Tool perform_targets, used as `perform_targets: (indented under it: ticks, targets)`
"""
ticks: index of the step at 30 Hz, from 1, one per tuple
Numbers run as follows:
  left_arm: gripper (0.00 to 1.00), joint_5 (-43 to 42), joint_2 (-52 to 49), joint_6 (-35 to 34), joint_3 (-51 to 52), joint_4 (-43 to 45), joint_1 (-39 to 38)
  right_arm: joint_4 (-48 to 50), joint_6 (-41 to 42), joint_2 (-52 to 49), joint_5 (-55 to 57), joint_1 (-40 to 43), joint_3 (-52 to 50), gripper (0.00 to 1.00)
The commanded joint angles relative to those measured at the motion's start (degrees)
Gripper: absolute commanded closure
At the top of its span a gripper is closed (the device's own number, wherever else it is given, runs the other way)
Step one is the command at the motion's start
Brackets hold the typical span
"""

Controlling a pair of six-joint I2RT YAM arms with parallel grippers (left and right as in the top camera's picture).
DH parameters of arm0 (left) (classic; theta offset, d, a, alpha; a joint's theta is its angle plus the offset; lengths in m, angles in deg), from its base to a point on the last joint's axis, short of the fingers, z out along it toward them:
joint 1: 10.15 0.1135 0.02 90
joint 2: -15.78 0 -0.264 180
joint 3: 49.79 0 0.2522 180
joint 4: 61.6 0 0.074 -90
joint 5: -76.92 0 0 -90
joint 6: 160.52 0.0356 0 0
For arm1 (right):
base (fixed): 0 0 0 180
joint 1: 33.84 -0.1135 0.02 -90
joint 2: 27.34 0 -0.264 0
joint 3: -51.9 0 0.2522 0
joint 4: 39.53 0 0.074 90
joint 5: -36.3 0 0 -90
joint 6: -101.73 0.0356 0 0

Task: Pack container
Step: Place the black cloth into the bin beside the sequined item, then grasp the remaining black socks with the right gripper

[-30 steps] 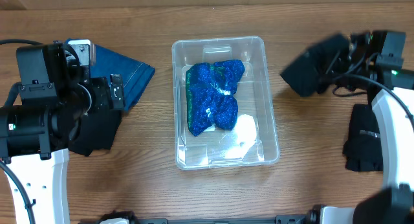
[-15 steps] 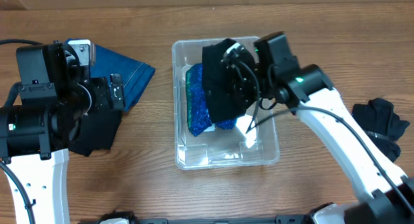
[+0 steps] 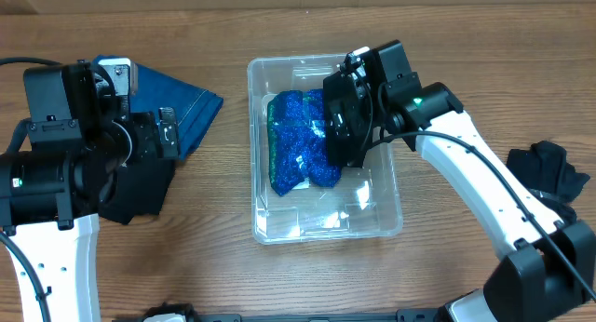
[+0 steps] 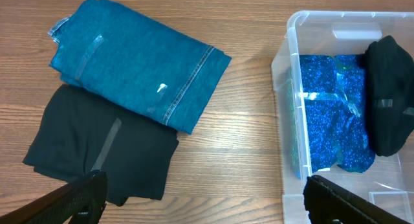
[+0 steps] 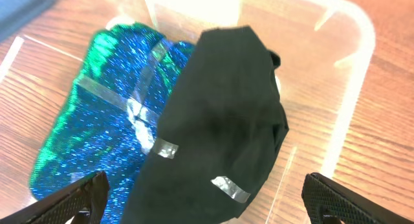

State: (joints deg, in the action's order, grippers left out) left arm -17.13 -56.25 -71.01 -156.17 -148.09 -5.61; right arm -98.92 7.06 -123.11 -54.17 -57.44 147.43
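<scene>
Right claw [image 5: 207,203] released above container [image 5: 354,88].
Black cloth [image 5: 220,120] just beneath it, atop blue glitter bundle [image 5: 97,120]; left claw [image 4: 204,201] released.

Bright, even light falls from above, leaving only soft shadows on the table [image 3: 214,220]. In the right wrist view, the container [image 5: 362,39] glares white at its far end. That view looks slightly soft.

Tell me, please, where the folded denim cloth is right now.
The denim cloth lies on the table left of the container in the overhead view, its edge overlapping a black cloth.
</scene>
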Motion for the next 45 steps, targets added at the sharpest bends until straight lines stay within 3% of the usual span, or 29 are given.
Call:
perform_targets:
  ticks: [1,7,11,13,14,17,20,27,31,36,40,42,43,45]
  targets:
    - [0.0,-0.5,0.0,-1.0,-1.2,-0.1,0.3,0.0,0.7,3.5,1.2,-0.4,2.6,0.0]
    - [0.0,-0.4,0.0,-1.0,-1.2,-0.1,0.3,-3.5,24.6,6.8,19.1,3.7,2.6,0.0]
    - [0.0,-0.4,0.0,-1.0,-1.2,-0.1,0.3,-7.3,32.9,13.1,16.9,17.9,2.6,0.0]
    - [0.0,-0.4,0.0,-1.0,-1.2,-0.1,0.3,-9.4,31.5,14.4,11.2,31.6,2.6,0.0]
    - [0.0,-0.5,0.0,-1.0,-1.2,-0.1,0.3,-9.9,26.8,13.6,8.1,38.4,2.5,0.0]
    - [0.0,-0.5,0.0,-1.0,-1.2,-0.1,0.3,-10.7,17.5,9.9,5.9,50.4,2.4,0.0]
    - [0.0,-0.5,0.0,-1.0,-1.2,-0.1,0.3,-10.4,16.1,2.3,5.7,61.6,1.2,0.0]
    - [0.0,-0.4,0.0,-1.0,-1.2,-0.1,0.3,-10.2,13.7,-9.8,5.7,68.2,0.3,0.0]
    - [0.0,-0.4,0.0,-1.0,-1.2,0.0,0.3,-9.3,12.1,-10.7,5.6,68.7,-3.6,0.0]
    - [0.0,-0.5,0.0,-1.0,-1.2,0.5,0.3,-1.0,4.4,-10.7,1.0,68.7,-13.9,0.0]
    - [0.0,-0.5,0.0,-1.0,-1.2,0.5,0.3,6.2,-0.8,-10.8,-8.9,68.7,-20.7,0.0]
    - [0.0,-0.4,0.0,-1.0,-1.2,0.6,0.3,6.9,-3.0,-10.8,-15.5,68.7,-21.4,0.1]
    - [0.0,-0.4,0.0,-1.0,-1.2,0.6,0.3,7.1,-3.3,-10.8,-18.8,68.7,-21.3,0.21]
    - [0.0,-0.5,0.0,-1.0,-1.2,0.5,0.3,7.0,-3.3,-10.8,-24.4,68.7,-20.2,0.66]
